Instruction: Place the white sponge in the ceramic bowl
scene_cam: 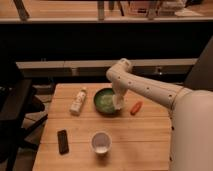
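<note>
Now the closed hand (118, 103) hangs over the ceramic bowl (102, 101)

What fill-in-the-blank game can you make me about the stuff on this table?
1. The gripper hangs over the right edge of the ceramic bowl, which is ____ in colour.
2. In the picture, the white bottle lies to the ____ of the bowl.
3. The flat object left of the white cup is ____ in colour.

Missing words: green; left; black.
</note>
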`<state>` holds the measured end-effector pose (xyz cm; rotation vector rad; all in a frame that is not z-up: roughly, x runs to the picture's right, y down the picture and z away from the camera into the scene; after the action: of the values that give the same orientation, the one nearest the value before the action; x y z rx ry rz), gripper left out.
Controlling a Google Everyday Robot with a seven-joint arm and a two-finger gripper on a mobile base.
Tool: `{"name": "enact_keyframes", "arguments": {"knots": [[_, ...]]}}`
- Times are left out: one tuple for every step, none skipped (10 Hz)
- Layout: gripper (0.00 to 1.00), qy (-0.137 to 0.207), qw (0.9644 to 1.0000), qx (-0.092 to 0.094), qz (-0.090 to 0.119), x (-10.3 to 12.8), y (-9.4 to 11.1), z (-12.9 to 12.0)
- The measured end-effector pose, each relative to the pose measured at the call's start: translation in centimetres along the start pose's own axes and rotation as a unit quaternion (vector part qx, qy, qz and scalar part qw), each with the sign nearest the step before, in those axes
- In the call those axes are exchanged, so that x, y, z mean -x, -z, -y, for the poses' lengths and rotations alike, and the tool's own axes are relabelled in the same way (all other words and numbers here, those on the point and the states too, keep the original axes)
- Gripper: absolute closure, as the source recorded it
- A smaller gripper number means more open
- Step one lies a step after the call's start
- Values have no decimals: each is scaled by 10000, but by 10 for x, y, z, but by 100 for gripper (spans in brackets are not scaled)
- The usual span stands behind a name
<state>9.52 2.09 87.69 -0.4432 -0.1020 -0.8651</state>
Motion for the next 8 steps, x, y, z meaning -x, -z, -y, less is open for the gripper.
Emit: {"name": "enact_keyframes", "arguments": {"knots": [[96,19,10000,-9,-3,0,0,2],[96,34,10000,-26,-10,0,0,5],[96,59,10000,-38,-14,1,0,7],[96,69,10000,-49,-24,0,0,7],[96,73,9999,-59,-35,-2,0,7],[96,82,9999,-70,-37,-2,0,8],[96,91,9999,-76,-38,-3,0,9],[96,111,9999,-84,-37,-3,-1,11]]}}
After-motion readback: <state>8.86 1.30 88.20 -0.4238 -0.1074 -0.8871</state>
